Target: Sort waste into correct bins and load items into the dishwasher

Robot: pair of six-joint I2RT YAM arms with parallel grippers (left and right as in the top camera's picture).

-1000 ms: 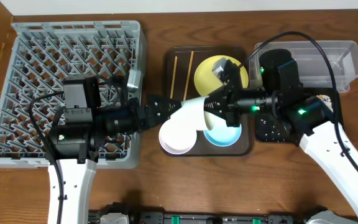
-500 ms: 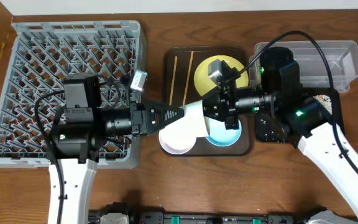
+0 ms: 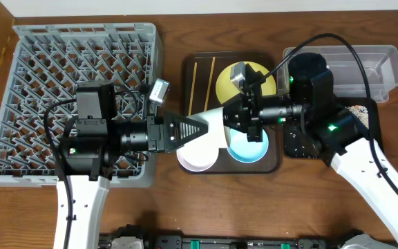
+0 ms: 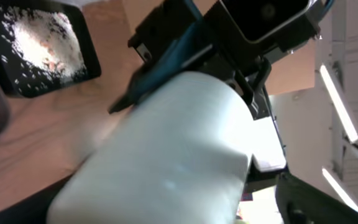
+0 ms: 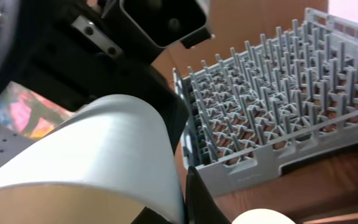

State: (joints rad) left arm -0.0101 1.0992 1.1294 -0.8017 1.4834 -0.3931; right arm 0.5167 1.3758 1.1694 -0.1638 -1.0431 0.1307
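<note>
White bowl (image 3: 199, 152) up in the air, tipped over, right between both grippers

The right gripper (image 3: 235, 119) is clamped on the bowl's rim, holding it above the dark brown serving tray (image 3: 271, 162). The left gripper (image 3: 200, 129) is spread wide at the bowl's other side; can't tell if it touches. The bowl is plain, smooth, tall-sided. On the tray there's a light blue bowl (image 3: 249, 150), a yellow plate (image 3: 226, 86) and two chopsticks (image 3: 193, 83) side by side. The black tray (image 4: 91, 55) has rice scraps (image 4: 42, 40) in it, and the clear tub (image 3: 375, 62) sits just behind it. The grey dish rack (image 3: 33, 48) is on the table (image 3: 185, 200) at the left.
</note>
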